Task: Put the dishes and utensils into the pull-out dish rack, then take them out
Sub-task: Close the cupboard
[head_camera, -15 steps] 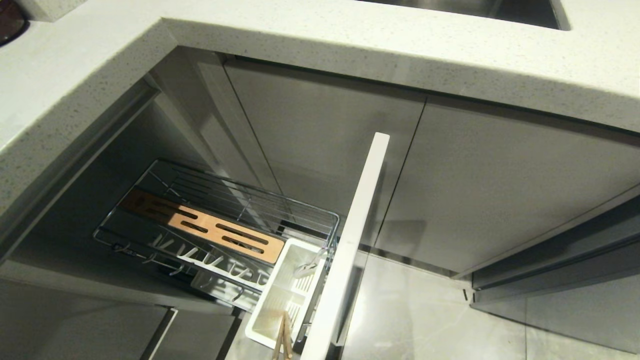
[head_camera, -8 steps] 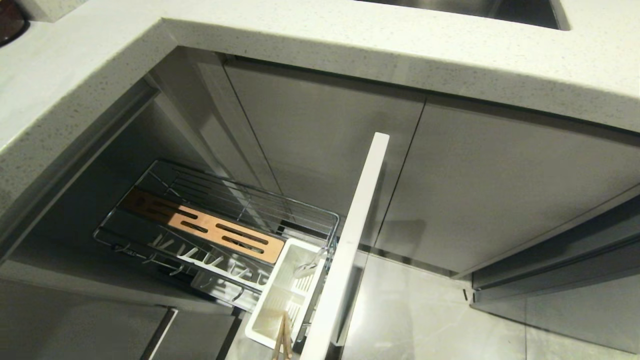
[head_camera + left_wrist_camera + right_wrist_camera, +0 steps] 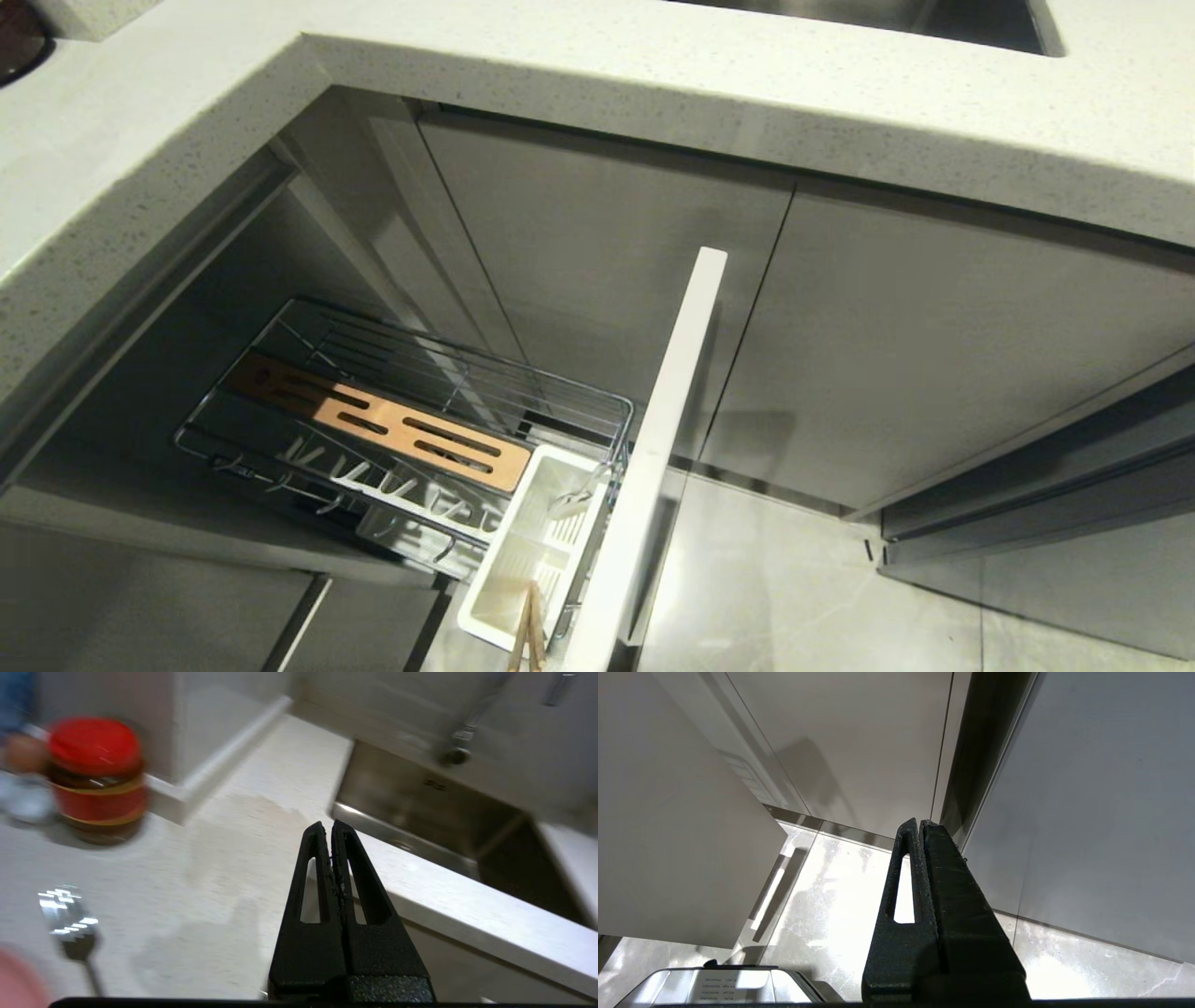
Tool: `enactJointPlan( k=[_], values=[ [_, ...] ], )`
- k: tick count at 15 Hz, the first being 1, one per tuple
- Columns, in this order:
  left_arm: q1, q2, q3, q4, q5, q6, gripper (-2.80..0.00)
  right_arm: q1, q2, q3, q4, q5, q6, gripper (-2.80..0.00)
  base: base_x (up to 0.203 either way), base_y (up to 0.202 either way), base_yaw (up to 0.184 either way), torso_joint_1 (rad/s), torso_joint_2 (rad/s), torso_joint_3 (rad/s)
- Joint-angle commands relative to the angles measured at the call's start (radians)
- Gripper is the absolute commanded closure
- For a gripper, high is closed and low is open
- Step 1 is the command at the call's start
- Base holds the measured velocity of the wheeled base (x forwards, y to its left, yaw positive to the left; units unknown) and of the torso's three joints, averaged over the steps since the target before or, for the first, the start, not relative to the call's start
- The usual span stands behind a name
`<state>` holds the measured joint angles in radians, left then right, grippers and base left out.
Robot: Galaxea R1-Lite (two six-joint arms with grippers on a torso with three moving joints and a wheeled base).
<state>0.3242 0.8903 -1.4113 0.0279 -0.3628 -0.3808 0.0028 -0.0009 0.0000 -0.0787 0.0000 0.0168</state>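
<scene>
- the pale speckled desk (image 3: 653, 103) runs across the top of the head view from 9 to 3 o'clock, with a corner of the steel sink (image 3: 896, 19) at 12 o'clock; neither arm shows in this view.
- below the desk, grey cabinet doors (image 3: 934, 345) fill the middle and 3 o'clock side.
- the pull-out dish rack (image 3: 411, 411) stands drawn out at 7 o'clock, its pale drawer front (image 3: 653, 448) seen edge-on just beside it at 6 o'clock.
- a slotted wooden strip (image 3: 411, 439) lies along the rack's wire basket; no plate or bowl sits in the rack.
- the white cutlery caddy (image 3: 527, 560) sits at the rack's end, touching the drawer front, with the chopsticks (image 3: 527, 630) standing in its near compartment at 6 o'clock.
- the left gripper (image 3: 328, 828) hovers above the desk near the sink's edge, fingers pressed fully together with nothing between them.
- in the left wrist view a red-lidded jar (image 3: 96, 777) stands on the desk at 10 o'clock, and the fork (image 3: 70, 924) lies on the desk at 8 o'clock, well apart from the fingers; a pink edge at the lower corner is too blurred to name.
- the right gripper (image 3: 921, 823) hangs low over the tiled floor (image 3: 840, 914) before the cabinet doors, fingers closed flat on each other and empty.
</scene>
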Motion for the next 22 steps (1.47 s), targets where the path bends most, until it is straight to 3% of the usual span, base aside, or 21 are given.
enactJointPlan(
  k=[1,3,6,12,14,18,22],
  values=[
    [-0.148,0.039,-0.021,0.032,0.007,-0.016,0.00,0.000,0.001,0.026,-0.001,0.000,0.001,0.00,0.000,0.000,0.000,0.000,0.00,0.000],
    [-0.285,0.090,-0.049,0.077,0.062,-0.025,0.00,0.000,0.001,0.026,-0.001,0.000,0.000,0.00,0.000,0.000,0.000,0.000,0.00,0.000],
    [-0.494,0.168,-0.080,0.094,0.240,-0.036,0.00,0.000,0.001,0.026,-0.001,0.000,0.000,0.00,0.000,0.000,0.000,0.000,0.00,0.000],
    [-1.075,0.283,-0.078,0.144,0.536,-0.045,0.00,0.000,0.001,0.026,-0.001,0.000,0.000,0.00,0.000,0.000,0.000,0.000,0.00,0.000],
    [-1.224,0.344,-0.073,0.174,0.603,-0.081,0.00,0.000,0.001,0.026,-0.001,0.000,0.000,0.00,0.000,0.000,0.000,0.000,0.00,0.000],
    [-1.420,0.444,-0.075,0.257,0.634,-0.183,0.00,0.000,0.001,0.026,-0.001,0.000,0.000,0.00,0.000,0.000,0.000,0.000,0.00,0.000],
    [-1.520,0.523,-0.076,0.327,0.642,-0.213,0.00,0.000,0.001,0.026,-0.001,0.000,0.000,0.00,0.000,0.000,0.000,0.000,0.00,0.000]
  ],
)
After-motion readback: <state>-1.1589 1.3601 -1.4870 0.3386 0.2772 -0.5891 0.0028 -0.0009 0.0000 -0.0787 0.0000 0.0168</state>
